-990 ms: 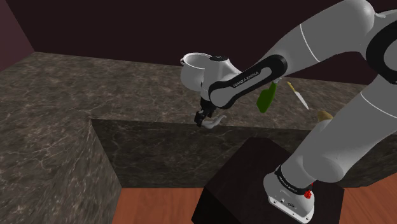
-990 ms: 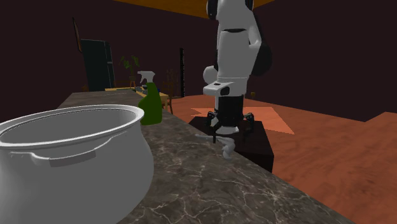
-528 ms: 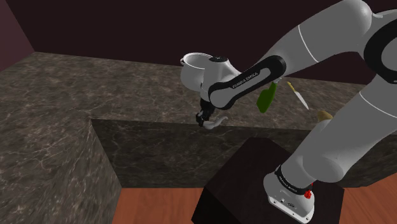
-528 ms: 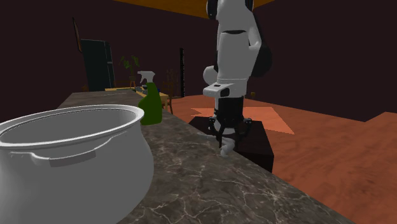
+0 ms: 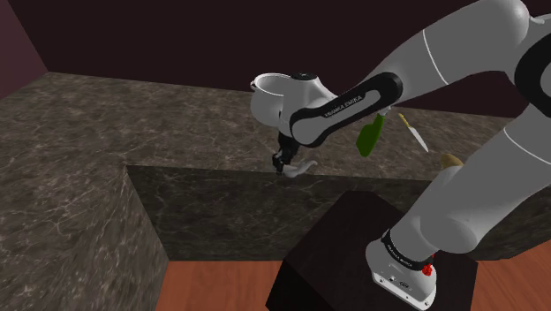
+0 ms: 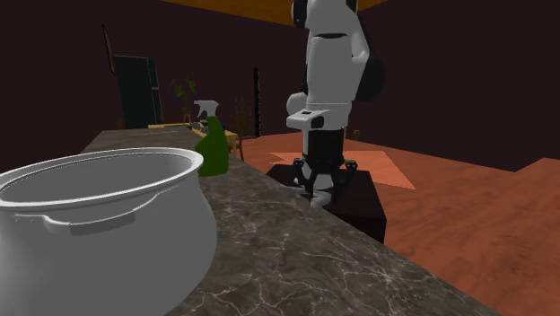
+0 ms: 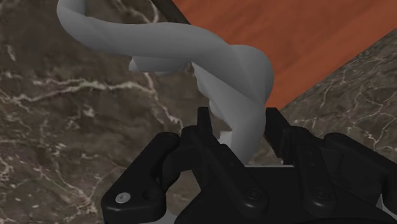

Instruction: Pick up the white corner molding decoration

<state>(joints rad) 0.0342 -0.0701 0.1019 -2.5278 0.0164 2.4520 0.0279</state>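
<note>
The corner molding decoration (image 7: 210,57) is a pale grey, curled scroll-shaped piece. It sits at the front edge of the dark marble counter (image 5: 106,124), right by the drop to the floor. My black gripper (image 7: 236,121) points down over it and is shut on one of its curled ends, with the fingers (image 7: 203,124) pressed against both sides. In the shoulder view the gripper (image 5: 283,164) holds the molding (image 5: 300,168) at the counter's edge. The second exterior view shows the gripper (image 6: 319,187) with the molding (image 6: 316,201) just below the fingers.
A large grey pot (image 6: 99,215) stands on the counter, behind the hand in the shoulder view (image 5: 267,92). A green spray bottle (image 5: 369,134) and a knife (image 5: 412,132) lie further along. The dark stand (image 5: 353,256) is below the counter edge, on the wooden floor (image 6: 449,215).
The fingers stood apart around the molding a second ago and have since closed on it. The hand has risen slightly, and the molding has come up with it.
</note>
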